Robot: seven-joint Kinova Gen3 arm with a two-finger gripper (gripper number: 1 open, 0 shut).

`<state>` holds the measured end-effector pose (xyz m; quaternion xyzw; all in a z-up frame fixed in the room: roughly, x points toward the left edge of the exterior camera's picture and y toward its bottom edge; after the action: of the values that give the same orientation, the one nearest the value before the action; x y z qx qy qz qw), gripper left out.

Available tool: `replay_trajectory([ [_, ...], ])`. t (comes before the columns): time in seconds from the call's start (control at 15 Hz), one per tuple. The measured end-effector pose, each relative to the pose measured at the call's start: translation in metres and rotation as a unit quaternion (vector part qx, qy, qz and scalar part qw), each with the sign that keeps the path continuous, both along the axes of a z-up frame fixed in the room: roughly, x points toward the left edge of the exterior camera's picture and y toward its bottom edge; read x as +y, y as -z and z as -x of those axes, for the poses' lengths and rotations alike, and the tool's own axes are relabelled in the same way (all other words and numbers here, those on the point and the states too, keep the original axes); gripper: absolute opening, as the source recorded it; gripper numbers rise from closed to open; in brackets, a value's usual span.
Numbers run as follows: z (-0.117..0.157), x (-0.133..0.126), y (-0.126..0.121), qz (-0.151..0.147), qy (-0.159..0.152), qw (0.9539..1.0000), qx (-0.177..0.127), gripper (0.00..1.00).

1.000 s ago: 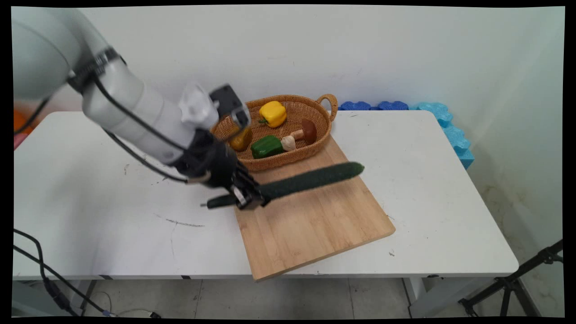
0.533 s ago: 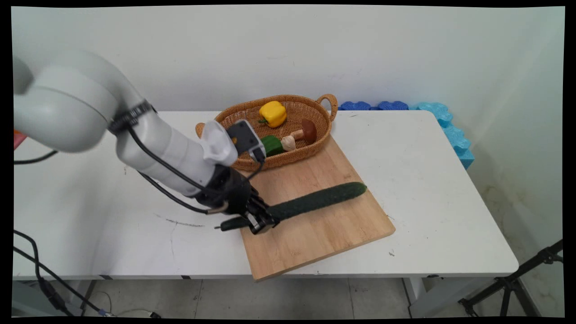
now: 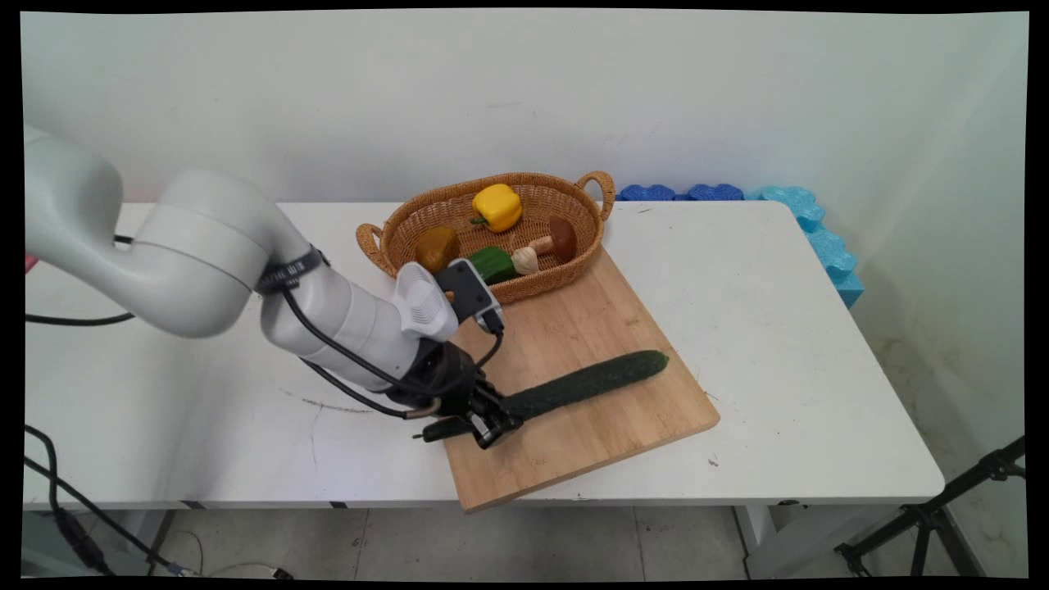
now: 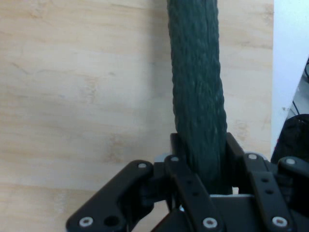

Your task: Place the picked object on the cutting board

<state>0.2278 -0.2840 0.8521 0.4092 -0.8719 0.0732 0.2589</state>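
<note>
One cucumber (image 3: 586, 383), two peppers (image 3: 497, 206), one mushroom (image 3: 556, 238).

The gripper (image 4: 200, 162) is clamped on a dark green cucumber (image 4: 195, 87), one finger on each side of it. The cucumber extends upward out of the picture, over a wooden board (image 4: 82, 96). The white table (image 4: 289, 48) shows at right.

Standing here, I can read no lettering, label, brand or number anywhere; the strap on the arm (image 3: 291, 270) bears marks too small to read.
</note>
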Motion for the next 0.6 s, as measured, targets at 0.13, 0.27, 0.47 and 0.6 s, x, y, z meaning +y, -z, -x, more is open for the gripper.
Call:
replay_trajectory([
  [0.13,0.002,-0.001,0.008,0.002,-0.001,1.0000,0.001,0.00],
  [0.27,0.003,-0.002,0.014,0.003,-0.001,1.0000,0.002,0.00],
  [0.47,0.004,-0.003,0.021,0.006,0.000,1.0000,0.003,1.00],
  [0.6,0.005,-0.004,0.025,0.007,0.002,1.0000,0.004,1.00],
])
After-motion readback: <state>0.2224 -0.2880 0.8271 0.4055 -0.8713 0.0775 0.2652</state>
